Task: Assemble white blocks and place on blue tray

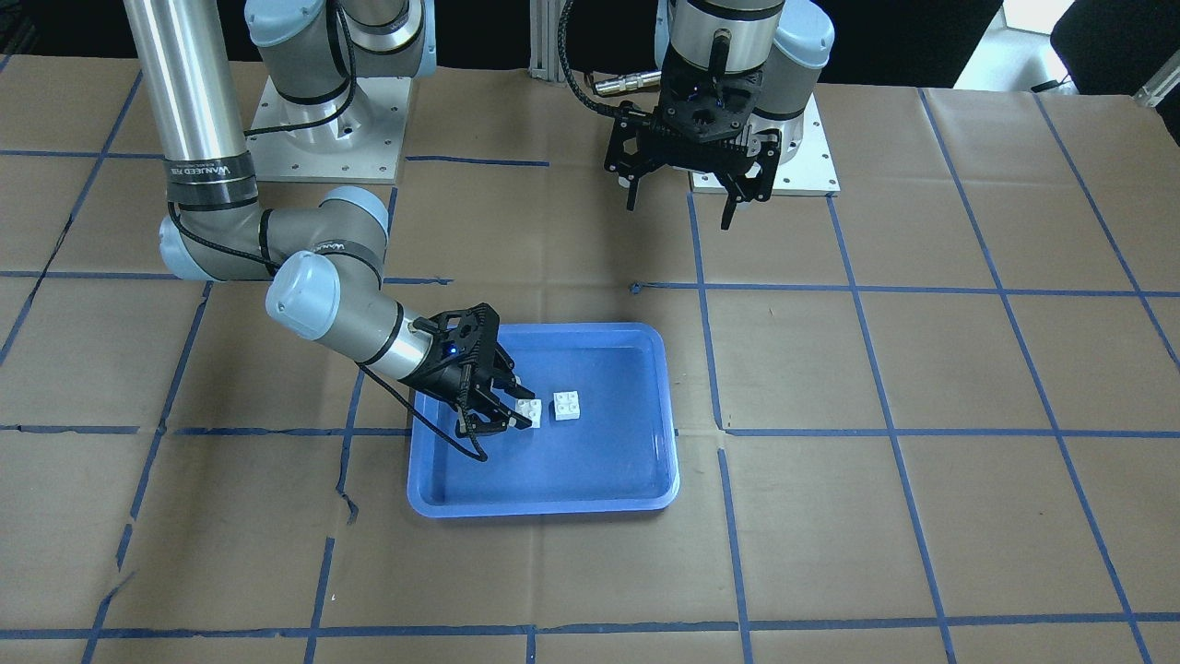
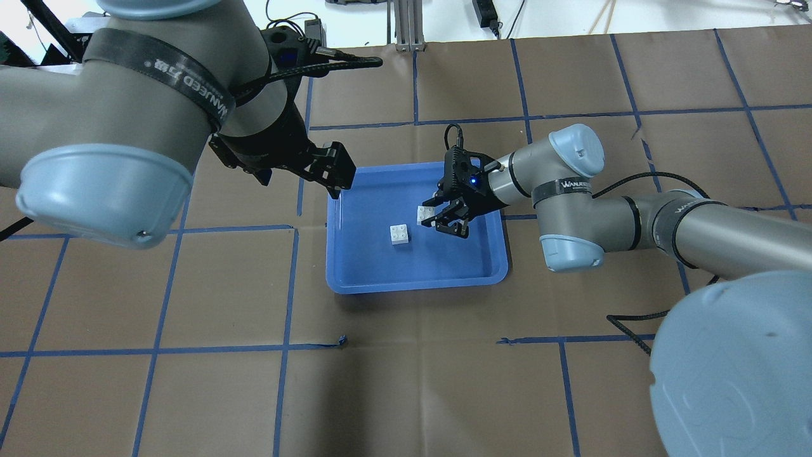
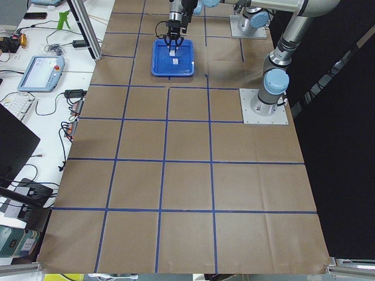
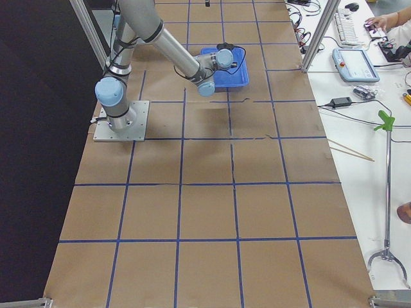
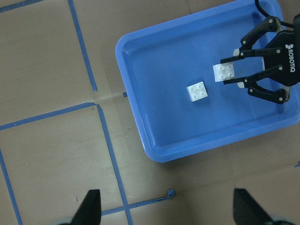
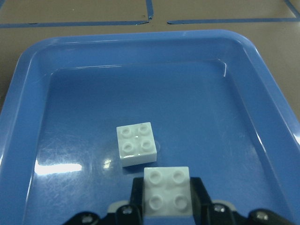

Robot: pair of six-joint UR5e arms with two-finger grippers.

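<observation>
the right gripper [image 5: 226, 71] is closed down to brick width on one white block [image 6: 166, 190], fingers on two opposite side walls, studs up, low inside the blue tray [image 1: 553, 503]; whether it rests on the floor or hangs just above is hard to say. the second white block [image 6: 137, 144] lies just ahead of the fingertips. both look light, stiff and smooth, so flat sides suit the grip. the left gripper [image 1: 680, 207] hangs wide open, empty, well away
</observation>
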